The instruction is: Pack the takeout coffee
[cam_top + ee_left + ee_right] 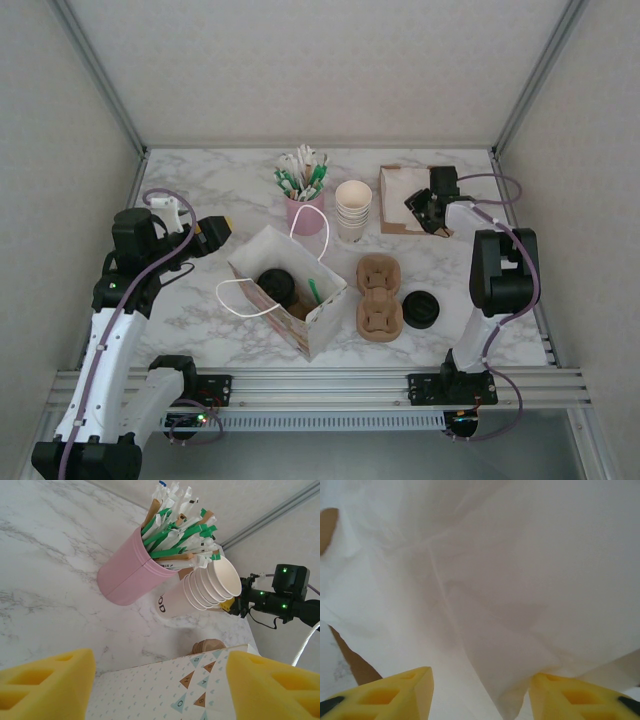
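One takeout coffee (276,285), dark with a round black lid, sits inside the open patterned paper bag (300,310) at the table's middle. A second black lid lies on the table to the right of the cardboard carrier (379,297). My left gripper (215,232) is open just left of the bag. In the left wrist view the left gripper (160,680) has the bag's wall (165,690) low between its yellow pads. My right gripper (425,210) is open over the white napkins (485,570), and the right gripper (480,690) has its pads on either side of a fold.
A pink holder (305,210) full of stirrers and a stack of cream paper cups (352,208) stand behind the bag. The napkins lie on a brown tray (390,225) at the back right. A green stick (313,291) pokes from the bag. White handles (235,298) hang off it.
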Available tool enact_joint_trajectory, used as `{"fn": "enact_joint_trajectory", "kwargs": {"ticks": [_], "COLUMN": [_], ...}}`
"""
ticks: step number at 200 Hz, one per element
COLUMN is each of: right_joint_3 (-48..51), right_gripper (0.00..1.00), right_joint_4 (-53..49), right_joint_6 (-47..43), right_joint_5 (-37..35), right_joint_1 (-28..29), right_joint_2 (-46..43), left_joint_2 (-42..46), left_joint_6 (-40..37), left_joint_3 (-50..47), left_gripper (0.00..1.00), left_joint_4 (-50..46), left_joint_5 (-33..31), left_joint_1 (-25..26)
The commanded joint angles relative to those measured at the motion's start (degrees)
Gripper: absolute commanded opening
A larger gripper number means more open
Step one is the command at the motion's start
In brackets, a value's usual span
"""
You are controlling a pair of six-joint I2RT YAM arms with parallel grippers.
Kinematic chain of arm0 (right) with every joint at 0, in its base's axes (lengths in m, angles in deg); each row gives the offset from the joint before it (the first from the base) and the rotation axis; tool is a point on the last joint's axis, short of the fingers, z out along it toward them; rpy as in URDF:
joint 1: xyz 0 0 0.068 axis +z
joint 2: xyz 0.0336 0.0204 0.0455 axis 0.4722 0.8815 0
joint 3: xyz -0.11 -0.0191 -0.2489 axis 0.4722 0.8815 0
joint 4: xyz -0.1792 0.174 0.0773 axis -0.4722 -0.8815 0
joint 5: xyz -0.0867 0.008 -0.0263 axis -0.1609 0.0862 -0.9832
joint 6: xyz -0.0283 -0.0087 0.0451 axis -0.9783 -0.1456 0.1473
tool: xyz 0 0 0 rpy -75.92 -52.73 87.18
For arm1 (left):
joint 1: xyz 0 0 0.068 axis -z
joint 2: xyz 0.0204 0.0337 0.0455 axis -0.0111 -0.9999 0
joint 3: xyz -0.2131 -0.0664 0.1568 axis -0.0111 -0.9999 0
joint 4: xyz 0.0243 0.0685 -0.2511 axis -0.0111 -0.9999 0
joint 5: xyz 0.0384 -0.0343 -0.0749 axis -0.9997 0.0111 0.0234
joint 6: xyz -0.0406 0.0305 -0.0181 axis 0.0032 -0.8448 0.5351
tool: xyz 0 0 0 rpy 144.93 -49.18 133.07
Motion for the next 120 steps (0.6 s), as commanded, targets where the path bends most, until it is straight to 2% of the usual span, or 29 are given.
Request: {"fn": "enact_joint_trajectory", "kwargs": {"ticks": [1, 34, 57, 73, 83, 101, 120], "right_joint_3": [1.2, 2.9, 3.0, 3.2, 3.3, 3.1, 3.3], "right_gripper": [0.51, 0.49, 0.53, 0.52, 0.49, 0.36, 0.28], "right_joint_4": [3.7, 6.0, 6.0, 6.6, 7.2, 7.4, 7.2], "right_joint_6": [1.1, 1.7, 1.8, 2.0, 2.2, 2.0, 2.4], "right_joint_5": [-0.8, -1.7, -2.1, -2.3, -2.3, -2.2, -2.7], "right_joint_1": [0.2, 0.2, 0.2, 0.2, 0.2, 0.2, 0.3], "right_joint_2": [-0.9, -1.0, -0.1, 0.2, 0.4, 0.7, 0.4], "left_joint_2": [0.1, 0.1, 0.2, 0.1, 0.1, 0.0, 0.1], "left_joint_6": [-0.2, -0.2, -0.2, -0.2, -0.2, -0.2, -0.2], "left_joint_3": [0.5, 0.5, 0.5, 0.5, 0.5, 0.5, 0.5], "left_gripper": [0.70, 0.70, 0.70, 0.70, 0.70, 0.70, 0.70], "left_joint_4": [-0.6, -0.6, -0.6, -0.6, -0.7, -0.6, -0.6], "left_joint_5": [-0.1, 0.0, 0.0, 0.0, 0.0, 0.0, 0.0], "left_joint_1": [0.0, 0.0, 0.0, 0.0, 0.0, -0.1, 0.0]}}
